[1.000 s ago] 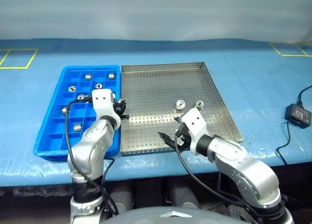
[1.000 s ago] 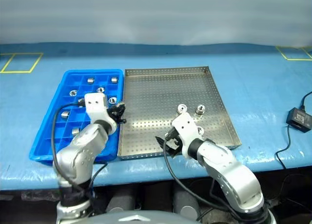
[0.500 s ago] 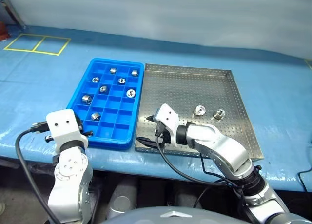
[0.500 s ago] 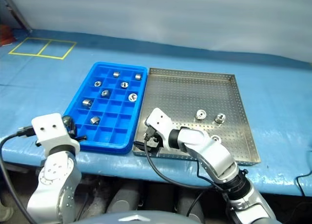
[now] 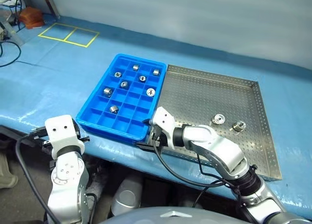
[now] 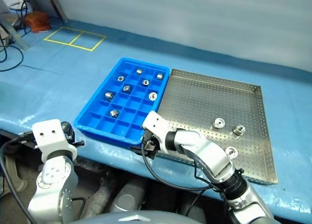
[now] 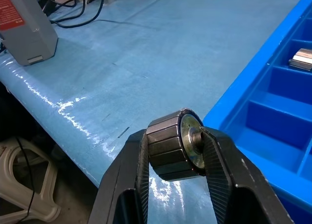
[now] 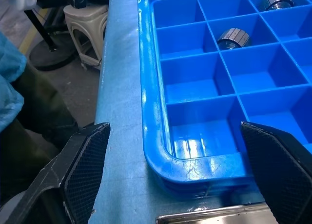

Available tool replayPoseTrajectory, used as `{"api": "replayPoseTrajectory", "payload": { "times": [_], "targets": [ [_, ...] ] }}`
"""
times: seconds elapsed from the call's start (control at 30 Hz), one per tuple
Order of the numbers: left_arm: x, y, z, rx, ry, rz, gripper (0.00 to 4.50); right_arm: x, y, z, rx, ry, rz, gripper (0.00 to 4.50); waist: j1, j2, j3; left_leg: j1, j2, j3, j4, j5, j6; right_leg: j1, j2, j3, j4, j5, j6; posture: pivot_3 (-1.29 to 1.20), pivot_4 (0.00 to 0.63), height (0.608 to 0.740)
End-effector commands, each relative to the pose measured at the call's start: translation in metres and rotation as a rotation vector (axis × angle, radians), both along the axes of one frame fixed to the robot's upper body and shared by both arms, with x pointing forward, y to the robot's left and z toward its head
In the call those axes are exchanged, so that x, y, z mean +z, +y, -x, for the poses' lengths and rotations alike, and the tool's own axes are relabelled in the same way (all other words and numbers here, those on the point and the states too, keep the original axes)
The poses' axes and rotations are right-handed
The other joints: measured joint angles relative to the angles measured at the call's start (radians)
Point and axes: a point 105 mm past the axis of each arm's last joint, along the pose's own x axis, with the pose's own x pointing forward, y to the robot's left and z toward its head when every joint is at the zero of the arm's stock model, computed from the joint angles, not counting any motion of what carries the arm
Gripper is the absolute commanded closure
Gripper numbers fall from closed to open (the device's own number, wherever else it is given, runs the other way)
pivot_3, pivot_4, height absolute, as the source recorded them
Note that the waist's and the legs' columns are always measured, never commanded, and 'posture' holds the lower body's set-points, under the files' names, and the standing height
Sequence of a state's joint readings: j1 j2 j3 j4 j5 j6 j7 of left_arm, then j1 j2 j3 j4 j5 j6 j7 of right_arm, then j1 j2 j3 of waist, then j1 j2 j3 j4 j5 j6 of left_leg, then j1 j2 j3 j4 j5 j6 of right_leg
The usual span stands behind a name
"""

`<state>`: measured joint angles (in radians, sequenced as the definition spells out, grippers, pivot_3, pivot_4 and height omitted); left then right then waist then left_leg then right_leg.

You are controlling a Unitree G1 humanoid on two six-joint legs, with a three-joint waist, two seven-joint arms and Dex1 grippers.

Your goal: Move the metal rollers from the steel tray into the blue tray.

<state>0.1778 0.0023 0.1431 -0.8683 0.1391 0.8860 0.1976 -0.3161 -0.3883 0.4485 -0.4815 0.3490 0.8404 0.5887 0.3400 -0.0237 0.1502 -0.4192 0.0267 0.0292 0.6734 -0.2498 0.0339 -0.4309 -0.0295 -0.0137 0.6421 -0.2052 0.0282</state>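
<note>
My left gripper [image 7: 175,153] is shut on a metal roller [image 7: 170,146], held out past the table's front edge, just left of the blue tray [image 5: 113,131]. Several metal rollers [image 5: 124,84] lie in the blue tray's square compartments. To the tray's right, the steel tray [image 5: 204,94] holds three more rollers [image 6: 218,122]. My right gripper [image 8: 180,170] is open and empty, and it points at the blue tray's near corner [image 8: 156,151]; the head view shows that gripper [image 5: 146,136] at the table's front edge.
Yellow tape squares [image 5: 68,33] mark the blue table cover at the far left. A grey box with a red label [image 7: 24,29] and cables [image 7: 78,9] sit near the table's left end. A white stool [image 7: 24,185] stands on the floor below the edge.
The camera has swung left, so the whole scene shifted right. My left gripper drew back from over the blue tray to beyond the table's front edge. My right gripper moved left to the blue tray's corner.
</note>
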Motion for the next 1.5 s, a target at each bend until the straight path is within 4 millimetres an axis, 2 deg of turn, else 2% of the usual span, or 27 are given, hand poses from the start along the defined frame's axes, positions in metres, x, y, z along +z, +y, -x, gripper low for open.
{"api": "replayPoseTrajectory", "payload": {
  "times": [0.03,0.3,0.5,0.67,0.8,0.93,1.0,1.1,1.2,1.33,1.5],
  "targets": [
    [0.013,-0.004,-0.010,-0.055,-0.053,-0.025,3.22,0.010,-0.003,0.000,-0.021,-0.036,-0.025,0.00,0.011,0.000,0.000,0.000,0.000,0.000,0.000,0.000,0.000,0.000,0.000,0.000,0.000,0.000,0.000,0.40,0.150,0.740],
    [0.013,-0.012,-0.027,-0.122,-0.059,0.030,3.22,0.011,-0.008,0.001,-0.058,-0.042,-0.026,0.00,0.016,0.000,0.000,-0.001,0.000,0.000,0.000,0.000,0.000,0.000,0.001,-0.001,0.000,0.000,0.000,0.36,0.150,0.740],
    [-0.005,-0.024,-0.033,-0.174,0.023,0.089,3.22,0.011,-0.010,0.001,-0.078,-0.043,-0.028,0.00,0.005,0.000,0.000,-0.001,0.001,0.000,0.000,-0.001,0.000,0.000,0.001,-0.001,0.000,0.000,-0.001,0.34,0.150,0.740],
    [-0.013,-0.030,-0.034,-0.197,0.063,0.114,3.22,0.011,-0.011,0.001,-0.089,-0.042,-0.031,0.00,-0.005,0.001,0.000,0.000,0.001,0.000,0.000,-0.001,0.000,0.001,0.002,-0.001,0.000,-0.001,-0.001,0.33,0.150,0.740],
    [-0.012,-0.031,-0.035,-0.198,0.062,0.122,1.96,0.011,-0.012,0.001,-0.100,-0.041,-0.033,0.00,-0.022,0.001,0.000,0.000,0.001,-0.001,0.000,-0.001,0.000,0.001,0.002,-0.001,0.000,-0.001,-0.001,0.32,0.150,0.740],
    [0.001,-0.036,-0.039,-0.233,-0.005,0.124,0.62,0.012,-0.015,0.000,-0.120,-0.045,-0.036,0.00,-0.037,0.001,0.000,0.000,0.001,-0.001,0.000,-0.001,0.000,0.001,0.002,-0.002,0.000,-0.001,-0.001,0.31,0.150,0.740],
    [0.010,-0.044,-0.042,-0.291,-0.052,0.143,0.03,0.013,-0.018,-0.002,-0.142,-0.051,-0.038,0.00,-0.043,0.001,0.000,0.000,0.001,-0.001,0.000,-0.001,0.000,0.001,0.002,-0.001,0.000,-0.001,-0.001,0.30,0.150,0.740],
    [0.024,-0.063,-0.047,-0.425,-0.125,0.155,0.03,0.021,-0.028,-0.011,-0.233,-0.075,-0.071,0.00,-0.052,0.001,0.000,0.000,0.001,-0.001,0.000,-0.001,0.000,0.001,0.001,-0.001,0.000,-0.001,-0.001,0.28,0.150,0.740],
    [0.031,-0.092,-0.048,-0.611,-0.167,0.176,0.03,0.030,-0.047,-0.031,-0.411,-0.112,-0.102,0.00,-0.070,0.001,0.000,0.000,0.001,0.000,0.000,-0.001,0.000,0.001,0.001,-0.001,0.000,-0.001,-0.001,0.25,0.150,0.740],
    [0.029,-0.129,-0.042,-0.854,-0.168,0.149,0.03,0.034,-0.068,-0.056,-0.633,-0.150,-0.119,0.00,-0.115,0.001,0.000,0.000,0.001,0.000,0.000,-0.001,0.000,0.001,0.001,0.000,0.000,-0.001,-0.002,0.19,0.150,0.740],
    [0.026,-0.166,-0.024,-1.130,-0.159,0.168,0.03,0.030,-0.083,-0.078,-0.839,-0.175,-0.086,0.00,-0.198,0.002,0.000,0.000,0.001,0.000,0.000,-0.001,0.000,0.002,0.001,0.000,0.000,-0.001,-0.002,0.17,0.150,0.740]
  ]
}}
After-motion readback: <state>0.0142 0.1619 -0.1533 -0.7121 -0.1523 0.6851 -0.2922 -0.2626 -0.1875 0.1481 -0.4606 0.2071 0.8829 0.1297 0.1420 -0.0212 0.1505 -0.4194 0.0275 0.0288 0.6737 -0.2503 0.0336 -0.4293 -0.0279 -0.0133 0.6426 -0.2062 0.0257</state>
